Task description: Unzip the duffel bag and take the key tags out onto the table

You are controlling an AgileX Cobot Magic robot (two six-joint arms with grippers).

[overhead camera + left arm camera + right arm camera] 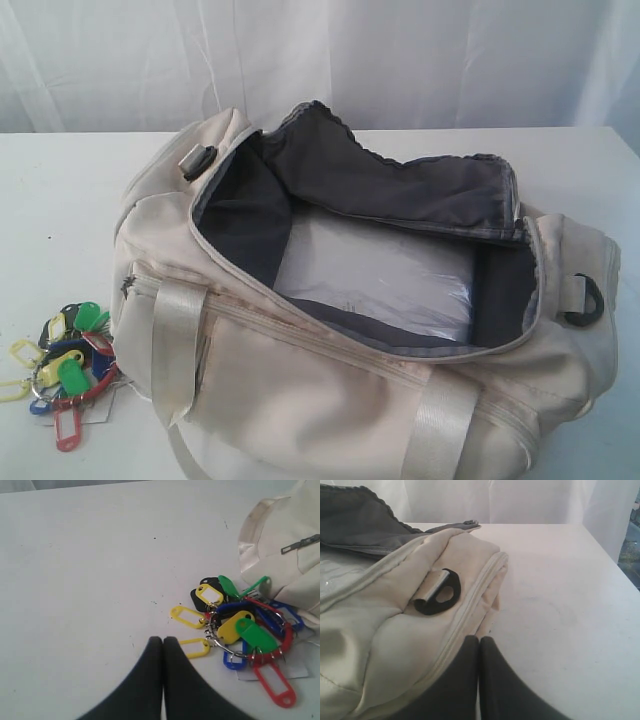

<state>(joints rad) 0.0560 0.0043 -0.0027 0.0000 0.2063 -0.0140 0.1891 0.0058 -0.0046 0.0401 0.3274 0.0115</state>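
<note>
Though both grippers are clenched, neither holds anything. The left gripper (163, 641) hangs over bare table (90, 570) just beside the tags (240, 625). The right gripper (480, 640) sits at the far end of the bag (395, 645), near a black D-ring (437, 594); whether its tips touch the fabric I cannot tell.

The tags lie bunched on the table, outside the bag and against its left end in the exterior view. The zip (300, 315) is apart along the top and the mouth gapes, showing grey lining (400, 185) and a glossy pale sheet (380, 280) at the bottom, with no tags visible inside.

By my reading both steps look done: bag opened, tags out. Some inner corners are hidden, so a stray tag cannot be ruled out.
</note>
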